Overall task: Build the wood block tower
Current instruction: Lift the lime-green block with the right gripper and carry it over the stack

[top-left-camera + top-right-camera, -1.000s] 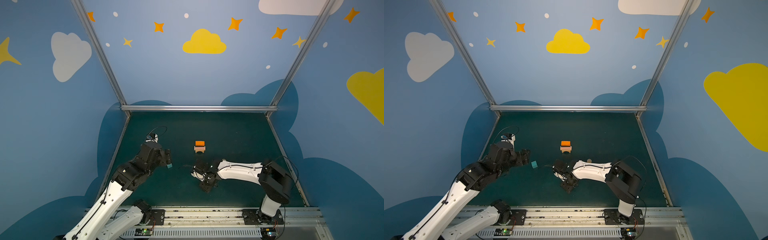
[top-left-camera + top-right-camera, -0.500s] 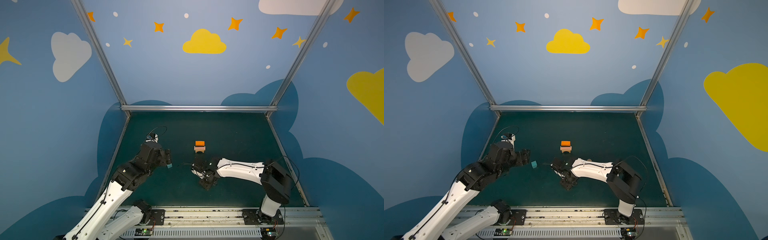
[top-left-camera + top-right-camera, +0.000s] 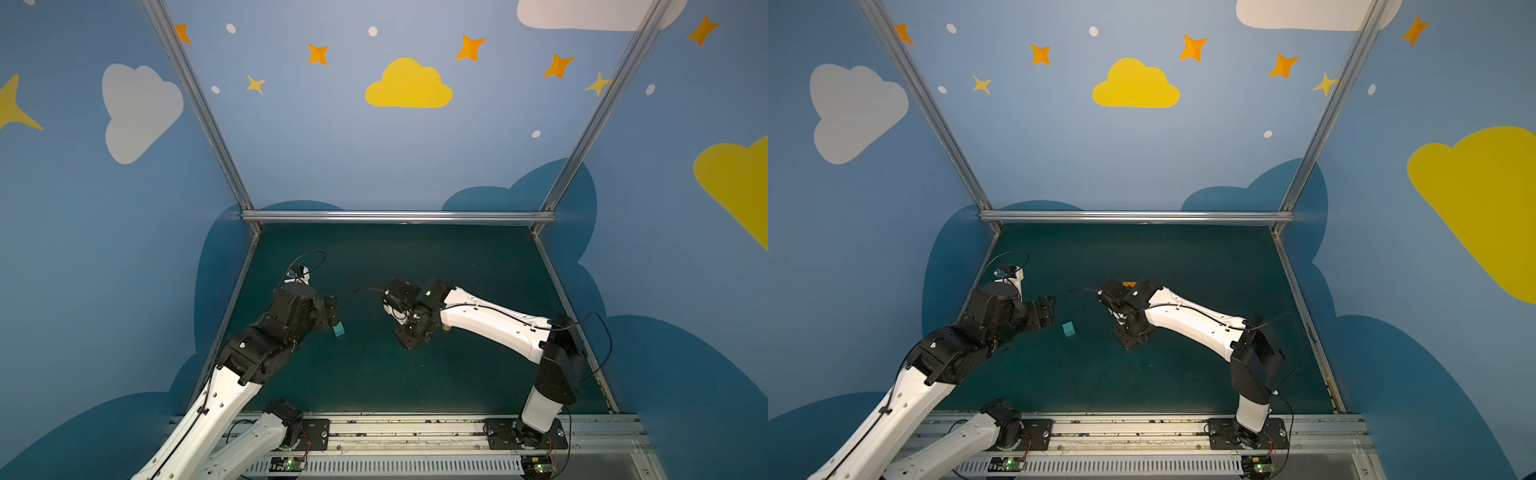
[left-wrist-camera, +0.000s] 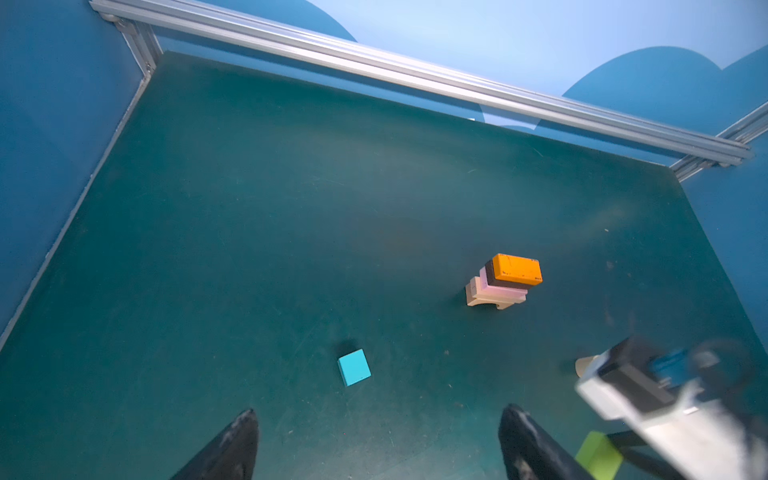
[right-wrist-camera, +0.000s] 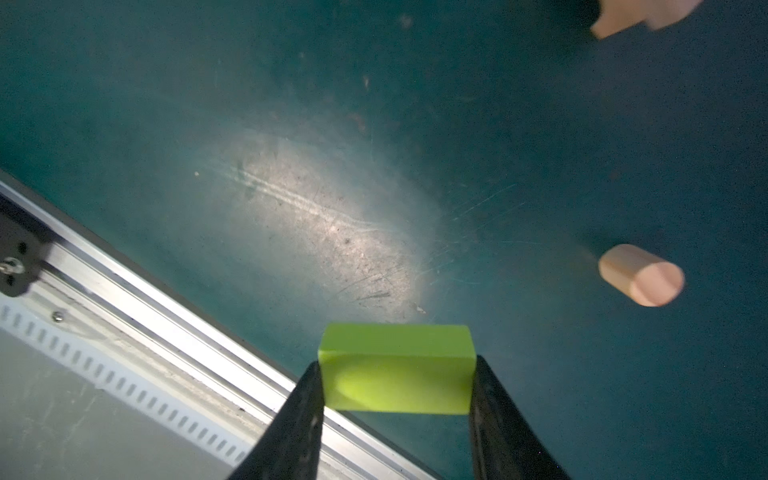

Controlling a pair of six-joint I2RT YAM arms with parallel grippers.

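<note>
in both top views my right arm hides wood block tower (image 4: pixel 503 282); only sliver of orange rectangular brick (image 3: pixel 1129 284) peeks out. left wrist view shows tower whole, mid-mat: orange on dark brown brick (image 4: pixel 496 279), pink brick (image 4: pixel 500 293), tan arch (image 4: pixel 482 300) at base, layers offset. my right gripper (image 5: pixel 397 374) clamped on ends of lime green rectangular brick (image 5: pixel 397 365), unseen from above. tan short cylinder (image 5: pixel 640 275) stands upright nearby. my left gripper (image 4: pixel 379 409) spread wide, empty, near teal cube (image 4: pixel 354 367).
</note>
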